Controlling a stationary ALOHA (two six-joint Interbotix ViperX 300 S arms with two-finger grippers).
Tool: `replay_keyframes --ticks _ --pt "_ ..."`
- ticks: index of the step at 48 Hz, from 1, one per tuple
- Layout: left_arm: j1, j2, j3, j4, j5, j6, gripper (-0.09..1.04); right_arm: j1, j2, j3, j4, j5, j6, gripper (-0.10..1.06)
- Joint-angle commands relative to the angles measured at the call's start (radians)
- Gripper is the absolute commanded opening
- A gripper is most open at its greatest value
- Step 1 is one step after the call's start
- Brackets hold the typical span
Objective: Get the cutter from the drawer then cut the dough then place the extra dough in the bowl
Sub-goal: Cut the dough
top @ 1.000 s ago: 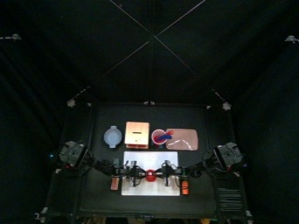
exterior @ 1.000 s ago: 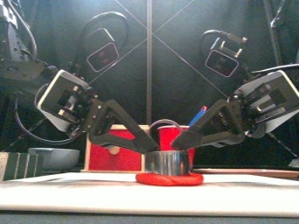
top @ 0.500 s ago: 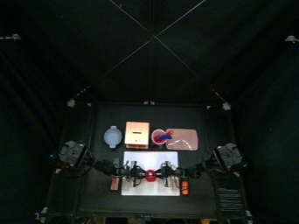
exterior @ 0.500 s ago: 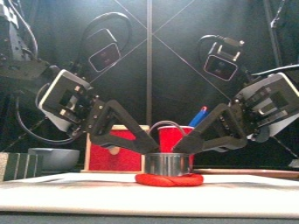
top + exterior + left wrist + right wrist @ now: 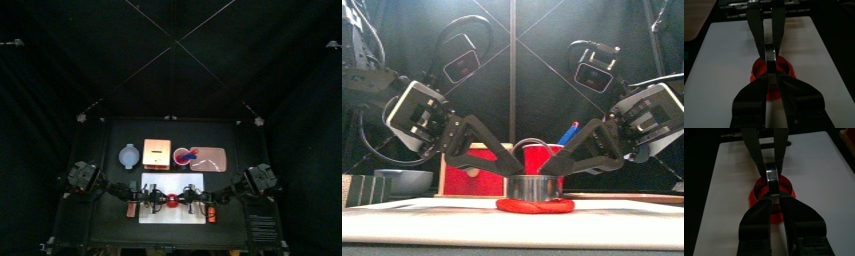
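Two-arm cutting stage, seen from the open front. A white cutting board (image 5: 144,214) lies at the middle of the front edge of the surface (image 5: 241,140). On the board's centre rests a flat disc of red dough (image 5: 536,206), and a metal cutter (image 5: 536,186) stands upright on it, its lower rim sunk into the dough. The left gripper (image 5: 508,176) slopes down from the left and the right gripper (image 5: 564,172) from the right. Each is clenched on the cutter's arched handle at opposite sides, as both wrist views confirm, with the jaws pinched onto the metal strap above the rim. Behind the board, in a row across mid-surface, stand the blue-grey bowl (image 5: 128,154) toward the left edge, the wooden box (image 5: 156,150) with its red drawer front just beside it, and the pink tray (image 5: 217,160) toward the right edge. Just left of the tray stands a red cup (image 5: 545,156) holding a blue toy knife (image 5: 569,130).
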Motion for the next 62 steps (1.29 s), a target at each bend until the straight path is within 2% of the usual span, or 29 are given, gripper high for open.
replay_keyframes --ticks 1,24,35,44,62 --pt "0.006 0.012 0.002 -0.005 0.028 -0.002 0.60 -0.015 0.058 0.005 0.011 0.067 0.002 0.43" --pt "0.008 -0.052 -0.018 -0.002 0.028 0.021 0.64 -0.017 -0.064 -0.005 -0.005 0.094 -0.008 0.45" --pt "0.008 -0.071 -0.031 0.000 0.028 0.078 0.76 -0.017 -0.104 -0.008 -0.006 0.114 -0.006 0.58" --pt "0.008 -0.092 -0.034 0.002 0.028 0.087 0.85 -0.018 -0.120 -0.035 -0.006 0.130 -0.008 0.70" --pt "-0.011 -0.204 -0.031 0.035 0.028 0.089 0.85 -0.025 -0.189 -0.075 -0.060 0.163 -0.008 0.71"
